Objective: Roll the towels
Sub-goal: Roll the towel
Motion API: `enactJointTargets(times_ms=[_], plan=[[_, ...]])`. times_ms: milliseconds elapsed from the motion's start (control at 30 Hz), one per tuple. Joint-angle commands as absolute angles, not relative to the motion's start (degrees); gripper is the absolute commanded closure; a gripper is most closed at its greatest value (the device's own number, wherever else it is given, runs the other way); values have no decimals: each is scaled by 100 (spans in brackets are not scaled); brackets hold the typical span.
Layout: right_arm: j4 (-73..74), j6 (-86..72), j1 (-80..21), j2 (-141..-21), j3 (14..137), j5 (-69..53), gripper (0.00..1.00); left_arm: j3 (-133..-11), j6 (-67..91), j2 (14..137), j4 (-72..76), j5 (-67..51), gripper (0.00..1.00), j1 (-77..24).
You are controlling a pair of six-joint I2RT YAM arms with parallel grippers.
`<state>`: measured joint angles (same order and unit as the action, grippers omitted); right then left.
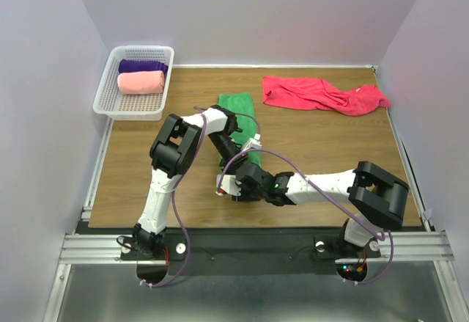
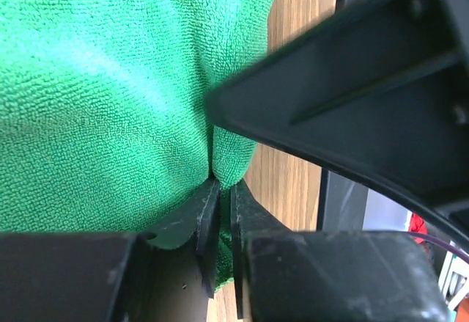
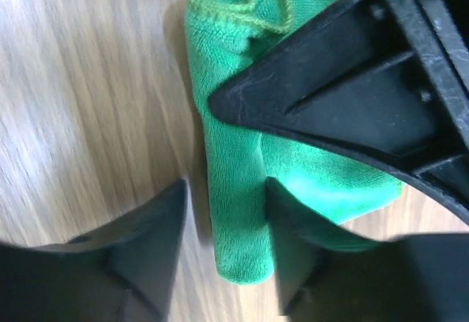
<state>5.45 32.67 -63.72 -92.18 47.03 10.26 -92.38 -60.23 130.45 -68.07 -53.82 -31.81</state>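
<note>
Top external view: purple towel and salmon-pink towel lie rolled in basket; crimson towel unrolled; left gripper pinches green towel, right gripper spread astride it.

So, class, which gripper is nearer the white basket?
Left. The left gripper pinches the green towel, below-right of the white basket; the right gripper straddles that towel's near end, farther off.

Between the black fingers the green towel is bright, finely looped, with a same-green stitched hem; under them the table is brown wood grain. Beyond the fingers lie a crimson towel, and a pink towel and purple towel in a white mesh basket.
</note>
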Motion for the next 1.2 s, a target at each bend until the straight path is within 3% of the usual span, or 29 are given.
enactJointTargets(times_ms=[0,133,267,333,633,700,733,800,1000,1100,1167], plan=[[229,3252,-6302,-9273,4588,765,58,-9185,-6214,12850,-6241,-4869,70,-3041],[386,3155,-6232,-9053,4623,493,87,-9141,-6205,12351,-6380,-4790,59,-3015],[921,3085,-5969,-8921,4851,27,91,-9255,-5968,11638,-6399,-4414,54,-2971],[1080,3085,-5898,-8912,5009,-298,99,-9237,-5880,11165,-6407,-4228,50,-2910],[2073,2865,-5476,-9131,5993,-1519,100,-9159,-5520,9557,-5776,-3832,44,-1698],[2355,2795,-5283,-9263,6213,-1985,99,-8790,-5160,9134,-5294,-3797,28,-1206],[2486,2778,-5221,-9446,6475,-2152,99,-8632,-5055,8662,-4786,-3736,24,-1091],[2838,2734,-4993,-9736,6722,-2661,99,-8079,-4808,7906,-4083,-3543,2,-844],[3594,2654,-4360,-10476,7541,-3901,99,-6962,-3615,6470,-2639,-3120,1,-782],[3726,2619,-4131,-10818,7646,-4226,98,-6987,-3559,6284,-2759,-3304,1,-782],[3805,2558,-3956,-11046,7778,-4507,98,-6970,-4399,6232,-3328,-3784,1,-782]])
